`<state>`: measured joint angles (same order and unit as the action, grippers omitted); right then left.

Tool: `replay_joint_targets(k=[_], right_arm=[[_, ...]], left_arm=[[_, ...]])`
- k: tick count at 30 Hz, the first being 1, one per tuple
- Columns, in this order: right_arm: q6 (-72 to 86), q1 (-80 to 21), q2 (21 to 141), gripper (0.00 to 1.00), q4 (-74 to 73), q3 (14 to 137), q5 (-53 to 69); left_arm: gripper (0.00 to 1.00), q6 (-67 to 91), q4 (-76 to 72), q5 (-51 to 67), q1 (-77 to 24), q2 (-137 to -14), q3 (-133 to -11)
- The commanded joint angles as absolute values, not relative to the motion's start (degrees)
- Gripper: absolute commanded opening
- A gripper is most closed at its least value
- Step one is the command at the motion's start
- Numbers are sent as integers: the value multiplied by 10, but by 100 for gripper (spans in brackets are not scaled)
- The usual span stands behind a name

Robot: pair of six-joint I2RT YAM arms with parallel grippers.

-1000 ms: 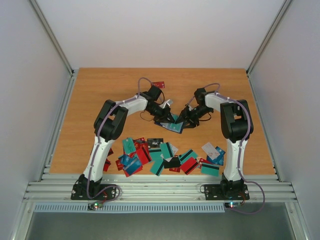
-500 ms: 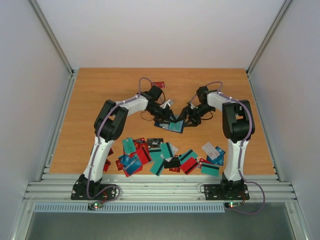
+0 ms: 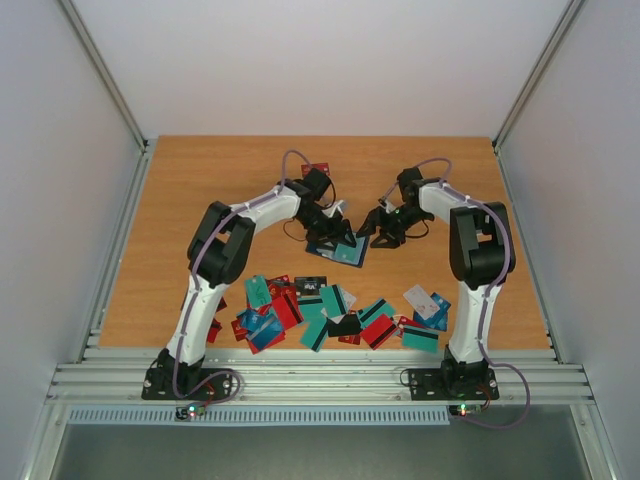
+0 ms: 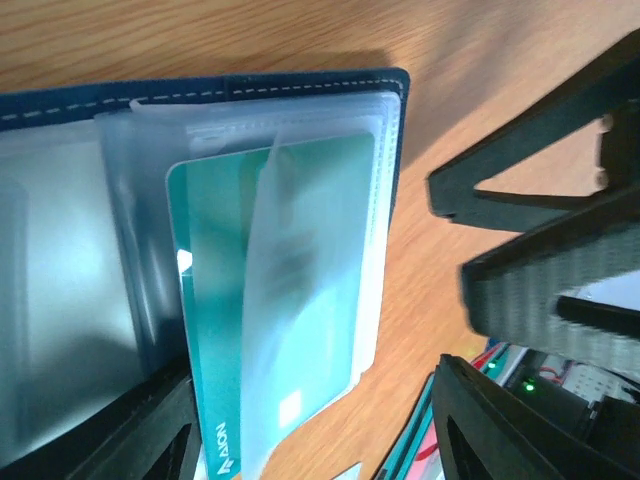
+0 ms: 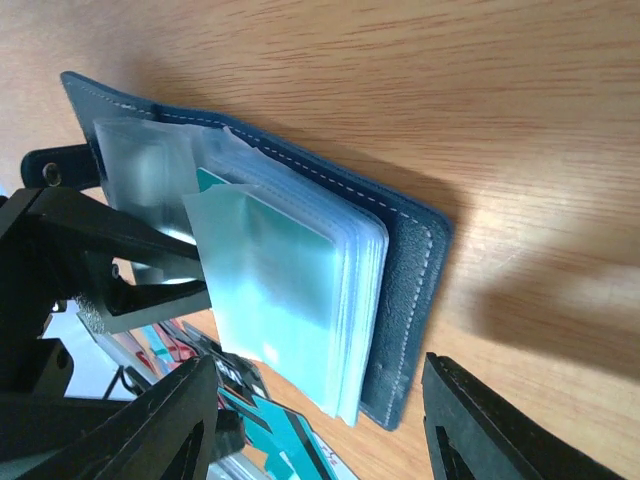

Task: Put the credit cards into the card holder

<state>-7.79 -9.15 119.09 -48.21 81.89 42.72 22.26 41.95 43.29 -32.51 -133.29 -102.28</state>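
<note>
The dark navy card holder (image 3: pixel 338 251) lies open on the table between my two arms, its clear sleeves fanned up. A teal credit card (image 4: pixel 280 300) sits inside one sleeve, also showing in the right wrist view as the teal card (image 5: pixel 285 290). My left gripper (image 4: pixel 312 440) hovers over the card holder (image 4: pixel 300 82) with jaws wide apart, gripping nothing. My right gripper (image 5: pixel 320 435) is open too, straddling the stitched edge of the card holder (image 5: pixel 410 290) without touching it. From above, the left gripper (image 3: pixel 338 224) and right gripper (image 3: pixel 374 229) face each other.
Several loose credit cards (image 3: pixel 330 310), teal, red, blue, white and black, lie in a scattered, overlapping heap near the table's front edge between the arm bases. One red card (image 3: pixel 318 168) lies alone behind the left arm. Metal rails and walls border the wooden table (image 3: pixel 200 200).
My left gripper has opened from shut, letting go at the card holder. My right gripper has drawn back slightly up and right from the holder and opened a little wider.
</note>
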Motion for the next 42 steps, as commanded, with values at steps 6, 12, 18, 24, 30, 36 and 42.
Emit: replay_joint_targets(k=[6,12,18,24,30,36,42], right_arm=[[-38,-89,1123,58,-426,774,467],[-7,-89,1100,58,-390,743,492],[-1,-90,1085,58,-379,729,495],[81,-91,1075,58,-289,687,534],[142,-101,1081,59,-204,659,563],[164,-101,1090,58,-178,652,570],[160,-101,1098,58,-184,659,573]], left_arm=[[71,176,540,336,-325,-1298,-1051],[73,118,573,301,-325,-1273,-1055],[84,93,558,282,-325,-1241,-1022],[59,95,495,319,-325,-1214,-979],[46,92,480,333,-325,-1248,-978],[45,86,487,289,-325,-1265,-981],[40,84,484,284,-325,-1280,-985]])
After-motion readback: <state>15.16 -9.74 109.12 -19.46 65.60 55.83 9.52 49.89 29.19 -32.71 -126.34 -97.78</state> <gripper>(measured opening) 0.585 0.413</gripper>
